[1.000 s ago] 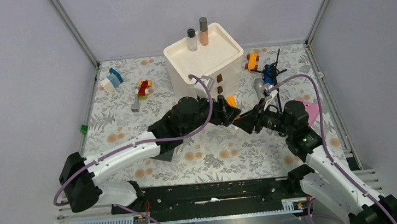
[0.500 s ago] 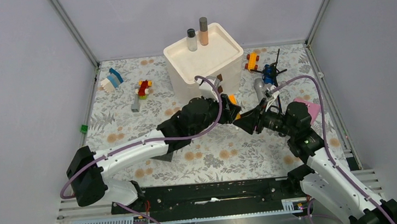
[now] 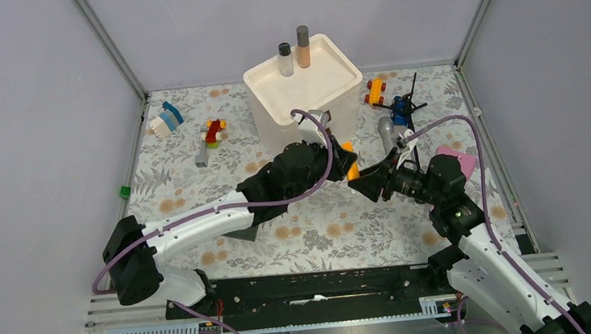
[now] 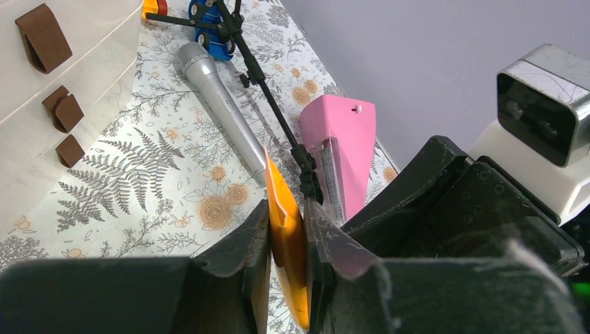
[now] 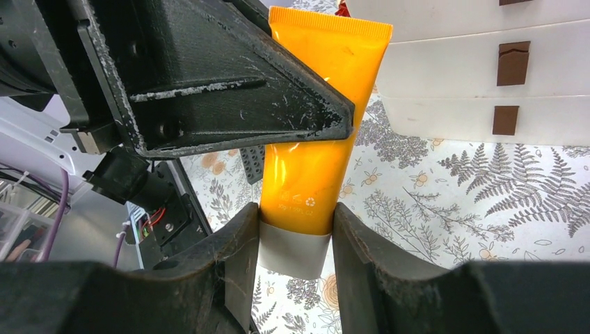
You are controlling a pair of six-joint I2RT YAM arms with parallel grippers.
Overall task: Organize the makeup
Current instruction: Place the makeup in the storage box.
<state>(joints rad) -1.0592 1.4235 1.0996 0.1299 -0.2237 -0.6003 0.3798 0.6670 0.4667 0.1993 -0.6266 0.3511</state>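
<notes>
An orange tube hangs in the air in front of the white drawer box, held at both ends. My right gripper is shut on its grey cap end. My left gripper is shut on the flat crimped end, both fingers pressing the orange tube. In the top view the left gripper and right gripper meet head-on. A black-capped clear bottle and a dark-capped beige tube stand upright on the box top. A silver-grey microphone and a thin black stand lie on the mat.
A pink case lies at the right beside the stand. Brick toys sit at the back left, an orange toy car and a blue toy at the back right. Grey walls enclose the flowered mat.
My left arm has reached right to the orange tube, and its gripper has gone from open to shut on the tube's flat end. The right gripper has kept its hold.
</notes>
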